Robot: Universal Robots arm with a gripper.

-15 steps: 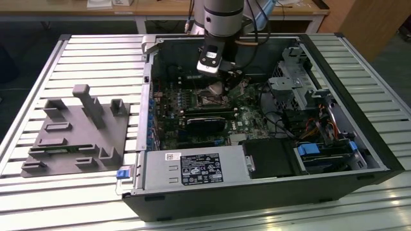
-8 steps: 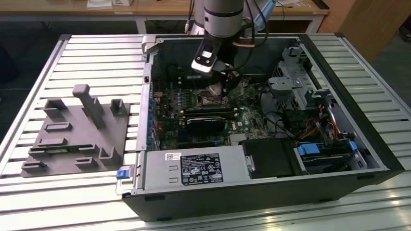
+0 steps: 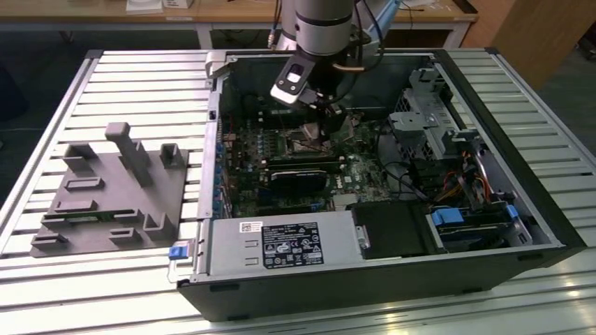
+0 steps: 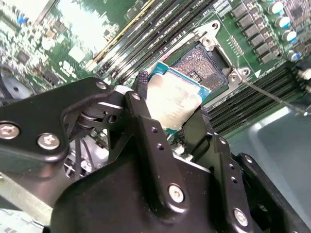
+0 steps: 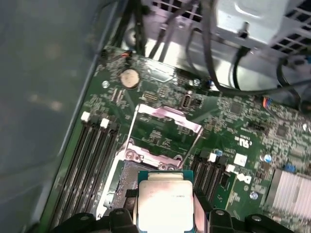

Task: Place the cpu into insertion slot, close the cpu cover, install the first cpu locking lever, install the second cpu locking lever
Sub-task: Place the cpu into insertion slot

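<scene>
The cpu [image 4: 172, 102] is a flat square chip with a pale silvery-beige metal top that catches the light, set on a thin blue-green board edge; in the first wrist view its top [image 5: 165, 201] carries faint print. The gripper [image 4: 170, 116] has it pinched by two opposite edges, the black fingers [image 4: 141, 109] drawn in only as far as the chip's width.

In both wrist views the chip hangs over the near part of the insertion slot [image 4: 206, 60], a dark square with a thin silver rim, covering part of it. Whether it touches the slot I cannot tell. The cpu cover [image 5: 170, 115], a silver frame with a window through its middle, is swung back off the slot and lies open beyond its far edge. A thin locking lever [image 4: 272, 96] sticks out sideways from one corner of the slot.

Memory slots [image 5: 92, 160] run close along one side of the slot, and more dark connectors sit just beside the other. A coin cell battery [image 5: 129, 77] lies well beyond the cover.

In the exterior view the gripper [image 3: 322, 105] reaches down into the open computer case [image 3: 373, 293], with the case's back wall close behind it, a black expansion card [image 3: 298, 171] near in front and a drive cage [image 3: 423, 125] toward the exterior view's right
</scene>
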